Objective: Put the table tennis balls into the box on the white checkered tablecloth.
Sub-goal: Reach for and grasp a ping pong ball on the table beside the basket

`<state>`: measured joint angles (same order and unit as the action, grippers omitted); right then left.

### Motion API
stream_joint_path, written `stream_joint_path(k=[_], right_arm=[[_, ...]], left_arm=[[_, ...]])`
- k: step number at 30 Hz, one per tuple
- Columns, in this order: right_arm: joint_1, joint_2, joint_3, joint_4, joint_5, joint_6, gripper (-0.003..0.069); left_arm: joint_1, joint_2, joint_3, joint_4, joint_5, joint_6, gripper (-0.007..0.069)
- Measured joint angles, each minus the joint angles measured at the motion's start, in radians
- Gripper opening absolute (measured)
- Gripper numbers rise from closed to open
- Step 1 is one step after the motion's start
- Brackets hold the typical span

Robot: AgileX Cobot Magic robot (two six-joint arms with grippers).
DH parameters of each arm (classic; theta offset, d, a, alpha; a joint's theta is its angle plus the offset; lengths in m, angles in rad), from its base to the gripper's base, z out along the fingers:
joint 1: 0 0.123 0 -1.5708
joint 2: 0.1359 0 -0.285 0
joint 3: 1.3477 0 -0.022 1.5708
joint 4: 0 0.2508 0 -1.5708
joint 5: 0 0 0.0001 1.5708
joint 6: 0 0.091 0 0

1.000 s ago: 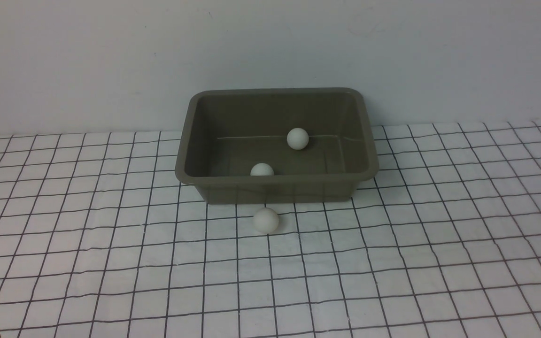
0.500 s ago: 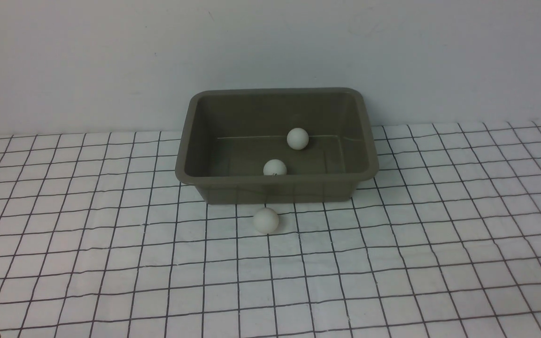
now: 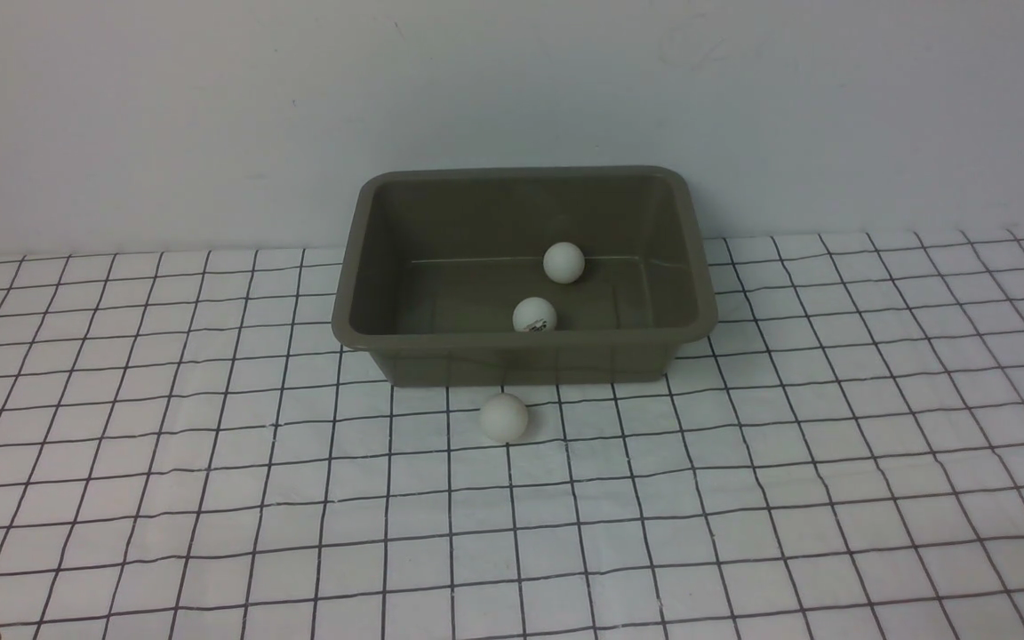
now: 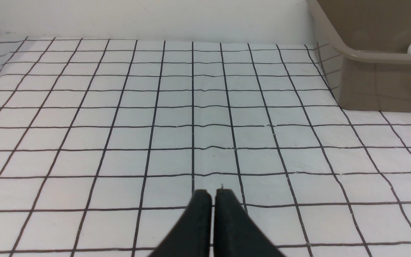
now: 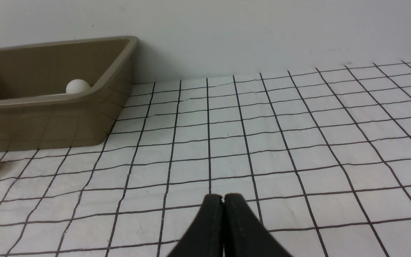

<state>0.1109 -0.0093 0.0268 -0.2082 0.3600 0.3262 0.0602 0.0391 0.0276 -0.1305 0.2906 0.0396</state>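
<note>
Pointing forward, left fingers point(image 4: 200, 205) and right fingers point(image 5: 212, 210)

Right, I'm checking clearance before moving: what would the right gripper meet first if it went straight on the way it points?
Probably the white checkered tablecloth; the right gripper seems to tilt down at a bare stretch of it, though depth is unclear.
</note>
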Motion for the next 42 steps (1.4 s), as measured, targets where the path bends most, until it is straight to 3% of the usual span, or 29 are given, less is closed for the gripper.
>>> stream_joint_path(k=[25,34,42], right_arm=[[0.000,-0.001,-0.001,0.001,0.002,0.018,-0.0014],[0.000,-0.001,-0.001,0.001,0.002,0.018,-0.0014],[0.000,-0.001,-0.001,0.001,0.002,0.018,-0.0014]], left_arm=[[0.000,0.000,-0.005,-0.011,0.020,-0.016,-0.0004],[0.000,0.000,-0.293,-0.053,-0.061,-0.111,-0.0004],[0.000,0.000,-0.358,-0.073,-0.063,-0.120,-0.0004]])
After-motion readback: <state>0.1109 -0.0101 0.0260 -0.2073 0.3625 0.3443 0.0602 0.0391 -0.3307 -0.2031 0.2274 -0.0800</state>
